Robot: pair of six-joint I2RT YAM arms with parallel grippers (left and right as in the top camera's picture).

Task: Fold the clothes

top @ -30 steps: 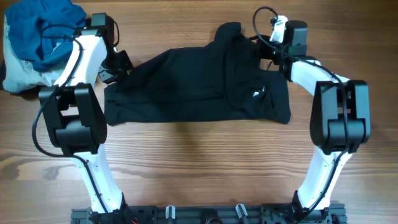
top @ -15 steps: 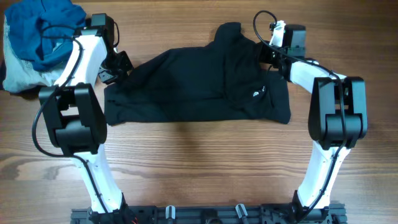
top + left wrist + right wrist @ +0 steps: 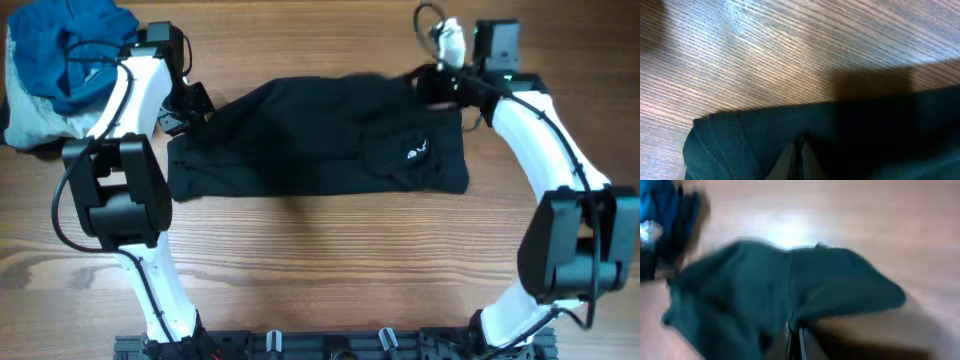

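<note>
The clothes (image 3: pixel 320 140), a black garment with a small white logo (image 3: pixel 415 152), lie spread across the middle of the wooden table. My left gripper (image 3: pixel 195 105) is shut on the garment's left edge. In the left wrist view its fingertips (image 3: pixel 801 146) pinch the dark fabric (image 3: pixel 865 135) just behind the hem. My right gripper (image 3: pixel 428 85) is shut on the top right part of the garment. The right wrist view is blurred and shows the closed gripper (image 3: pixel 795 329) gripping a raised fold of the cloth (image 3: pixel 740 290).
A bright blue garment (image 3: pixel 70 45) lies bunched on a pale one (image 3: pixel 25 125) at the table's far left corner, behind my left arm. The blue pile (image 3: pixel 660 220) also shows at the left of the right wrist view. Bare wood (image 3: pixel 320 260) runs in front of the garment.
The right arm has swung outward to the right with its gripper shut on the fabric, lifting the flap at top centre. The left arm has not moved.
</note>
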